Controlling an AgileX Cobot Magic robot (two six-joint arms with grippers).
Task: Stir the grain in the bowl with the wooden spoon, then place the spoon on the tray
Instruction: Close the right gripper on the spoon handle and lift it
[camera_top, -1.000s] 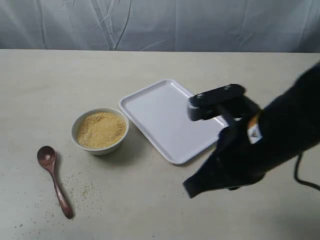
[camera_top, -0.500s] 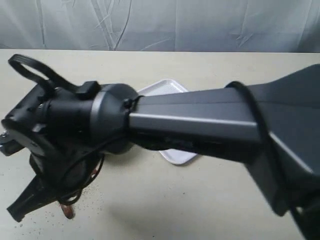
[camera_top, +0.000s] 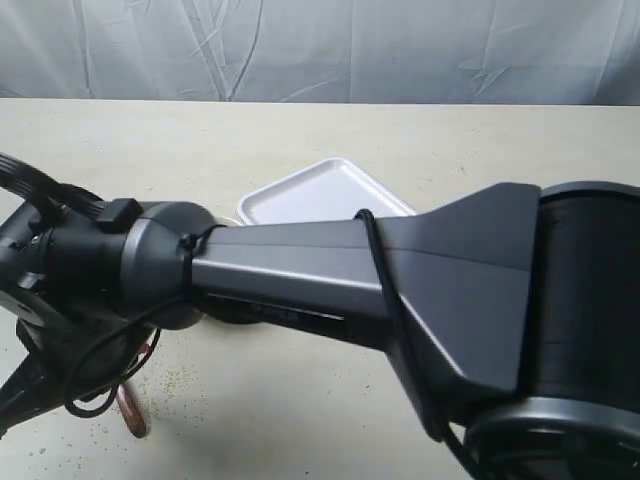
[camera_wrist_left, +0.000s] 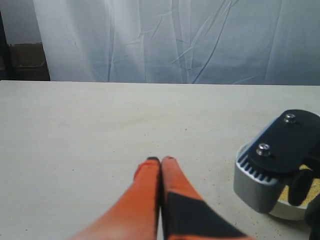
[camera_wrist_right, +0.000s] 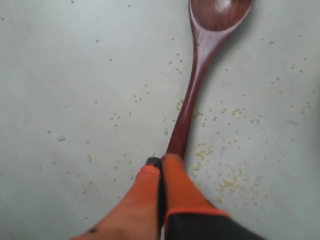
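- Your right jaws are pressed together with nothing between them, directly over the handle of the wooden spoon (camera_wrist_right: 192, 95); it lies flat on the tabletop (camera_wrist_right: 75, 75) among scattered granules (camera_wrist_right: 227, 185).
- Your left jaws are closed and empty above bare tabletop; the bowl (camera_wrist_left: 289, 213) of grain (camera_wrist_left: 312, 186) sits near them.
- The tray (camera_top: 310, 200) shows behind the right arm (camera_top: 300, 275).

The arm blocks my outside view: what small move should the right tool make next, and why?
Probably open the right tool. Its fingers are pressed together above the handle of the spoon, which lies flat on the table, so they cannot straddle the handle yet.
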